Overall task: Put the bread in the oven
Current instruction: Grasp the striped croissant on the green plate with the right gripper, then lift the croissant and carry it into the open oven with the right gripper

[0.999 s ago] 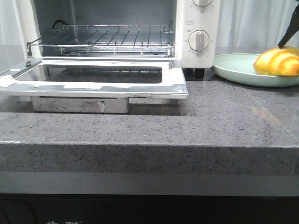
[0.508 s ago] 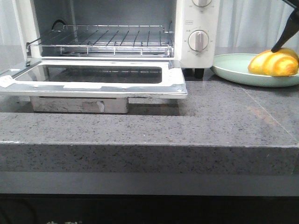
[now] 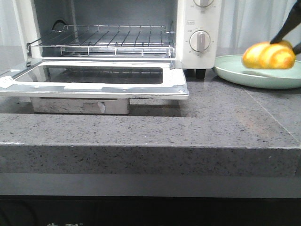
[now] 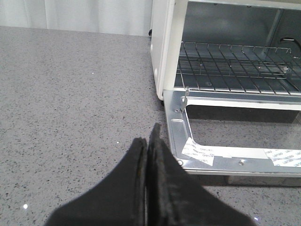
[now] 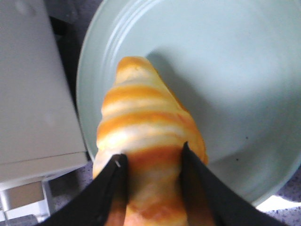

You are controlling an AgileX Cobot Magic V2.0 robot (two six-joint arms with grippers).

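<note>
Step in hand: carrying. Bread (image 3: 268, 55) clamped in right gripper (image 5: 150, 162), fingers (image 5: 115, 183) pressed on both flanks, held just above the green plate (image 3: 235, 73) near the table's far right edge. Clear of the plate, judging by the shadow beneath. Left gripper (image 4: 146, 146) clenched on nothing, high over the table's left side beside the oven (image 3: 197, 28) door (image 3: 101, 80). Door down, rack (image 3: 108, 40) bare. Next: sideways carry toward the opening, above the door's edge, then onto the rack.
</note>
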